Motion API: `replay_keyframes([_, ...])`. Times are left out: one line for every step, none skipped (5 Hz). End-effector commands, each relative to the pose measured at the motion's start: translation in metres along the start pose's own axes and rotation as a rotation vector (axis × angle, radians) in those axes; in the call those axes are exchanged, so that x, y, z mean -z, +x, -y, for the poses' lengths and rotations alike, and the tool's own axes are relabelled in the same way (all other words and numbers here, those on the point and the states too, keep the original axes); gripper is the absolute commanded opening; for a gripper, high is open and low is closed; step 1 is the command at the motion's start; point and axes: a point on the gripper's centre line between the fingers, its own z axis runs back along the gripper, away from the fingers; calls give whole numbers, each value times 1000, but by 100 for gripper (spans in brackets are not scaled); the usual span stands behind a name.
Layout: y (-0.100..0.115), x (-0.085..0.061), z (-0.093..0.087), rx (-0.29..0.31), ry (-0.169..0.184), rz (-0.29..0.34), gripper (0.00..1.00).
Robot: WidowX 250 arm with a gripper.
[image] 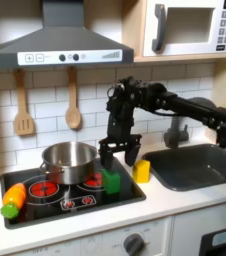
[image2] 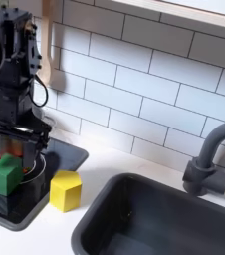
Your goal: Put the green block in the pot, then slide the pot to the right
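Observation:
The small green block [image: 111, 181] stands on the black toy stove [image: 85, 203], near the stove's right edge in the first exterior view. My gripper [image: 118, 153] hangs just above it, open, its fingers spread with nothing between them. The shiny silver pot [image: 69, 160] sits on the stove's back, to the left of the gripper and apart from the block. In the second exterior view the green block [image2: 5, 175] is at the lower left, with the gripper [image2: 15, 139] directly over it.
A yellow block [image: 142, 171] [image2: 65, 190] stands on the counter between stove and sink [image: 200, 168]. An orange carrot [image: 13, 198] lies at the stove's front left. A dark faucet [image2: 209, 164] rises behind the sink. Wooden utensils [image: 73, 108] hang on the tiled wall.

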Motion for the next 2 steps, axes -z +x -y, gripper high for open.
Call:
replay_keyframes([5,12,-3,-9,16,-34,100])
replay_keyframes([9,15,-7,-15,19,-41,100])
